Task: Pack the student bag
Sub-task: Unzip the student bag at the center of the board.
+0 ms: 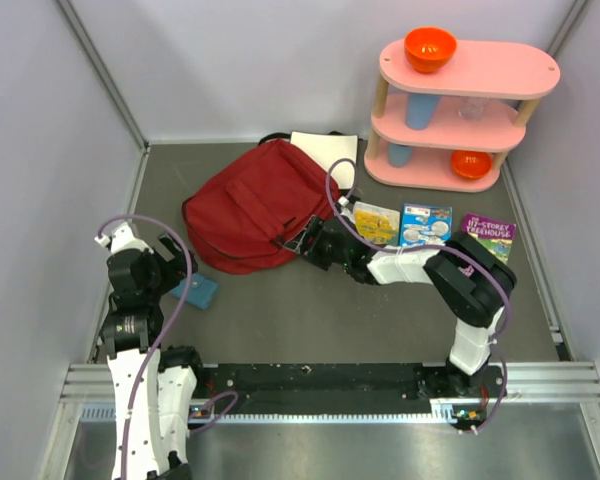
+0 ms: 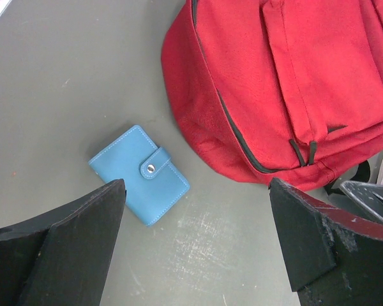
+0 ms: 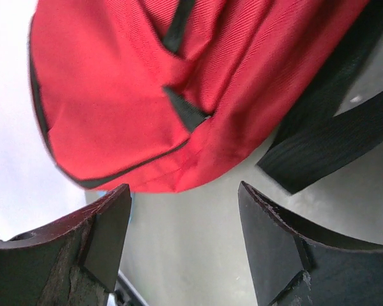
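The student bag (image 1: pixel 255 205) is a dark red backpack lying flat at the table's back left. It also shows in the left wrist view (image 2: pixel 287 83) and the right wrist view (image 3: pixel 147 83). My right gripper (image 1: pixel 308 240) is open and empty at the bag's right lower edge, next to its black straps (image 3: pixel 332 140); bare table lies between its fingertips (image 3: pixel 185 217). My left gripper (image 1: pixel 180 262) is open and empty just in front of the bag's left side, above the table (image 2: pixel 198 217). A blue snap wallet (image 2: pixel 140 173) lies on the table by its left finger.
Three small books lie right of the bag: yellow (image 1: pixel 376 222), blue (image 1: pixel 425 224), purple (image 1: pixel 488 236). A white notebook (image 1: pixel 325 152) lies behind the bag. A pink three-tier shelf (image 1: pixel 480 125) with orange bowls (image 1: pixel 429 47) and blue cups stands at the back right. Grey walls enclose the table.
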Tool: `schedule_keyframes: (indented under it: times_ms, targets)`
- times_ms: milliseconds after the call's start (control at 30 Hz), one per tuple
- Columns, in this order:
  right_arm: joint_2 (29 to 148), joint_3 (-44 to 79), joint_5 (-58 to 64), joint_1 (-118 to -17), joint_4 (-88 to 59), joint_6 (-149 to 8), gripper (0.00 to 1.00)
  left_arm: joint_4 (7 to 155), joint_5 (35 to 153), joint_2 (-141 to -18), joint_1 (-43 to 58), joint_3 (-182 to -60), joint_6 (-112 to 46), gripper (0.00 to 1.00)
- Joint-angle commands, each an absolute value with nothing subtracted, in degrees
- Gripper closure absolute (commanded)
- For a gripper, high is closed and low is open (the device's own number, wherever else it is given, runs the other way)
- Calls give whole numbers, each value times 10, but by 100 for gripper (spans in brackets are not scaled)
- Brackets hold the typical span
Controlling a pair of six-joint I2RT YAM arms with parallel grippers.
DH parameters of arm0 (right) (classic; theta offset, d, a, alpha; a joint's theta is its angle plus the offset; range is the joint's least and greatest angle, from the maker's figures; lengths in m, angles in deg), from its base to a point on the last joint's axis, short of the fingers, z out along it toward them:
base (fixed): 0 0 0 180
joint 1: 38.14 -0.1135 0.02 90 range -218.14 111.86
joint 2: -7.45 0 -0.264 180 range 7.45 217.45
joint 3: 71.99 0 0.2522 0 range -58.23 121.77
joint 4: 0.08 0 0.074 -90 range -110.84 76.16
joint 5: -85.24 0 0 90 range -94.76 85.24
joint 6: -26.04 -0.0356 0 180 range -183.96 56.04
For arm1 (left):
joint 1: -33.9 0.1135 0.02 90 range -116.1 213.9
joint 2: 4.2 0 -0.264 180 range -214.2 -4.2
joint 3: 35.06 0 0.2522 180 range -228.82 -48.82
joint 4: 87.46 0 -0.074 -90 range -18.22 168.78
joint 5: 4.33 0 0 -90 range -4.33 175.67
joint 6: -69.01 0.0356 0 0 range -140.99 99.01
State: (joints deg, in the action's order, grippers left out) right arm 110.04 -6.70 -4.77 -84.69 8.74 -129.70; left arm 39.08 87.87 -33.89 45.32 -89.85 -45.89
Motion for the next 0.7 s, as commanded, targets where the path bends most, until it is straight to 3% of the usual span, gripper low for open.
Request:
schedule_keyframes:
  times_ms: [0,267,367,433,467,533,567,667]
  targets:
    - [1137,-11,-84,-831,59,-1300,33,425,892,-345,458,-895,-448,1]
    - [1171,12,-114,-803,45,-1272,40,427,899,-346,459,-893,-447,1]
    - [1209,10,-50,-783,108,-1279,57,429,903,-349,459,-892,-445,1]
    - [1214,2,-18,-779,156,-1282,61,432,938,-355,459,-892,-439,1]
    - [1214,2,-16,-778,153,-1278,67,446,956,-356,459,-887,-428,1]
    - [1207,2,-15,-778,144,-1258,73,465,1048,-355,459,-878,-409,2]
    - [1198,-5,-14,-779,144,-1254,83,485,1074,-355,459,-877,-409,2]
    - [1169,-35,-12,-780,159,-1241,96,506,1151,-372,455,-880,-456,1]
